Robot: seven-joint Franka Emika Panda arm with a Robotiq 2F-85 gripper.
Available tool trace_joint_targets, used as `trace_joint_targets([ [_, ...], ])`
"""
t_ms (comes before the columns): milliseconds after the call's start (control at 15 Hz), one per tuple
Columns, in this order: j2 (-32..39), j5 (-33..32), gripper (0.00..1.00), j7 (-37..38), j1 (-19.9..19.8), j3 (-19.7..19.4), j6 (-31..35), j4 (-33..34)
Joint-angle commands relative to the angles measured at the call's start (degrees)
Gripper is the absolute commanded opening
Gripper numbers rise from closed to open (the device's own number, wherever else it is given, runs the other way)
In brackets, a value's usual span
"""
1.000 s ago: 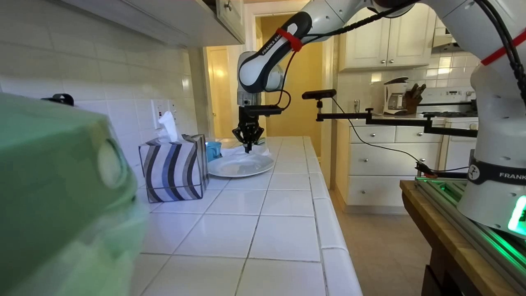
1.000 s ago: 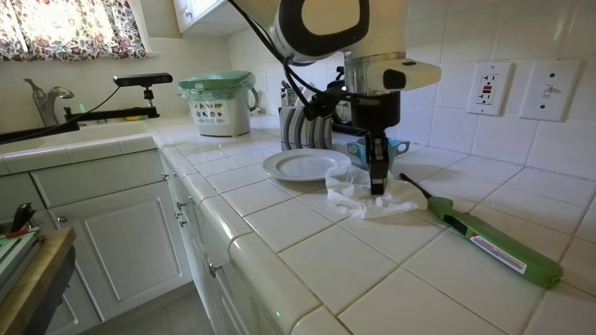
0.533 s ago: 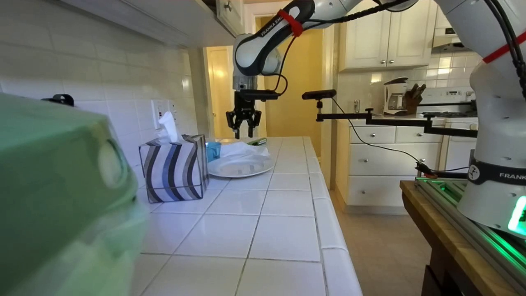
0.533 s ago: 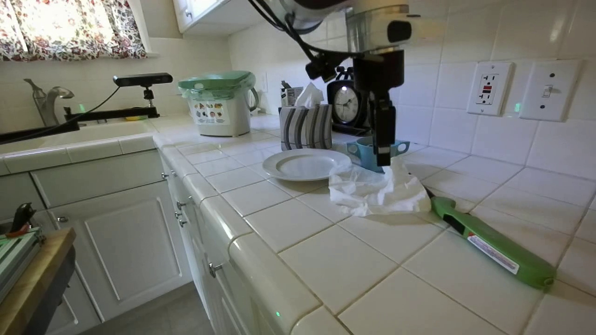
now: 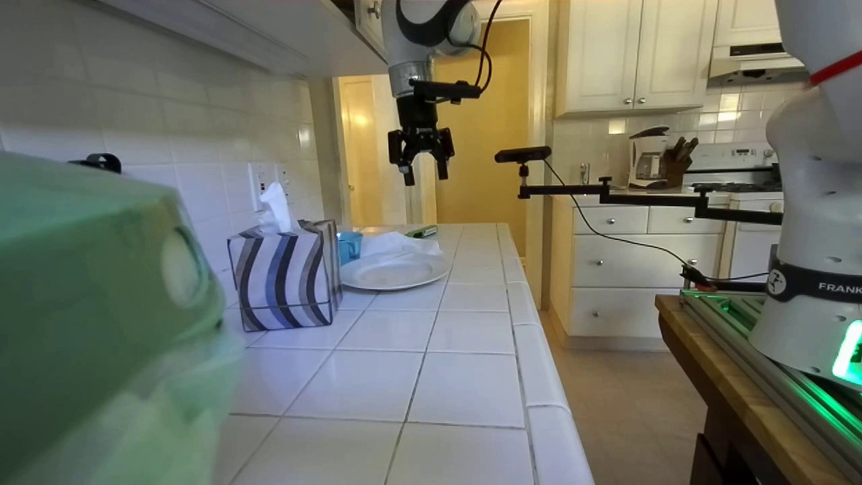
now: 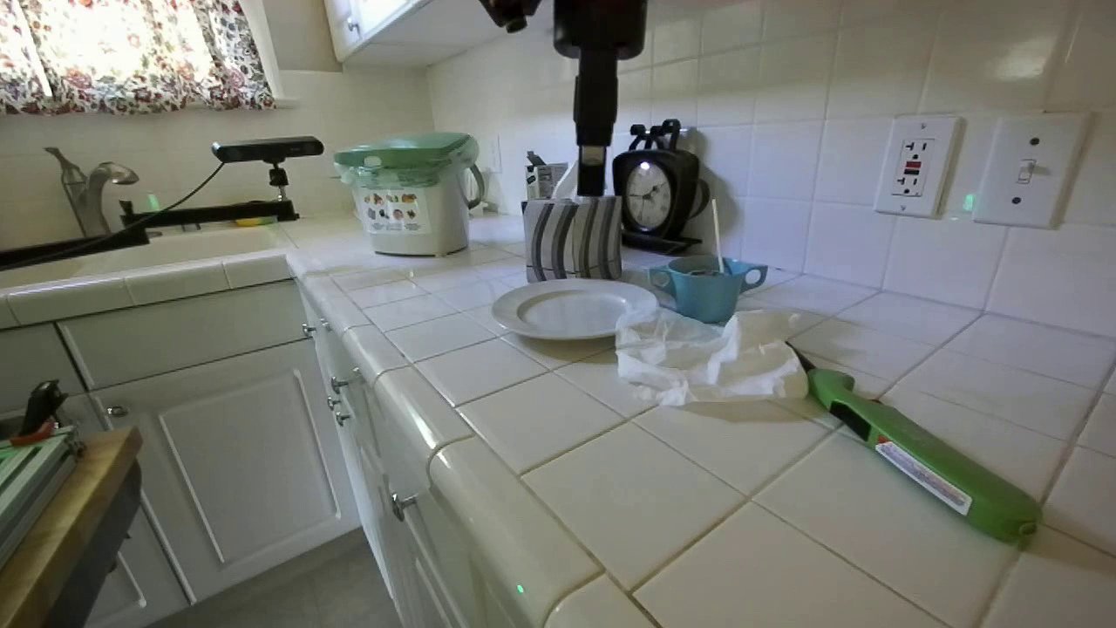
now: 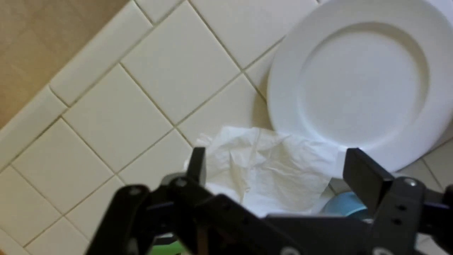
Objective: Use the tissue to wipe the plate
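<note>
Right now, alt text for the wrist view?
Open black gripper above a crumpled white tissue, which overlaps the rim of a round white plate at upper right. White tiled counter beneath; parts of a blue cup and green lighter show low down.

In the wrist view, the black two-fingered gripper (image 7: pixel 276 164) hides the lower edge of the crumpled white paper tissue (image 7: pixel 260 175), and the round white plate (image 7: pixel 364 85) runs off at top and right! Most of the light-blue two-handled cup (image 7: pixel 343 204) is lost behind the gripper here, and the green plastic lighter (image 7: pixel 168 249) is a mere sliver. In an exterior view, the gripper, cropped at the top, masks part of the white paper tuft (image 6: pixel 567 185) above the striped tissue box (image 6: pixel 571 242). The black-framed clock (image 6: pixel 658 187)? Numerals too small to read. And in an exterior view, the green plastic-draped bin (image 5: pixel 108 303) is blurred, sliced off at left!
</note>
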Motion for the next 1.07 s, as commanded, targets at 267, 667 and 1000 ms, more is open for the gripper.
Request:
trace_joint_targets([
  [267, -11.83, -3.81, 1.0, -1.3, -0.16, 2.63, 1.37, -9.4],
  [667, -13.77, -2.94, 1.0, -2.73, -0.76, 3.36, 6.14, -10.87],
  [1000, -14.12, -2.93, 1.0, -3.26, -0.82, 3.42, 7.18, -11.71],
])
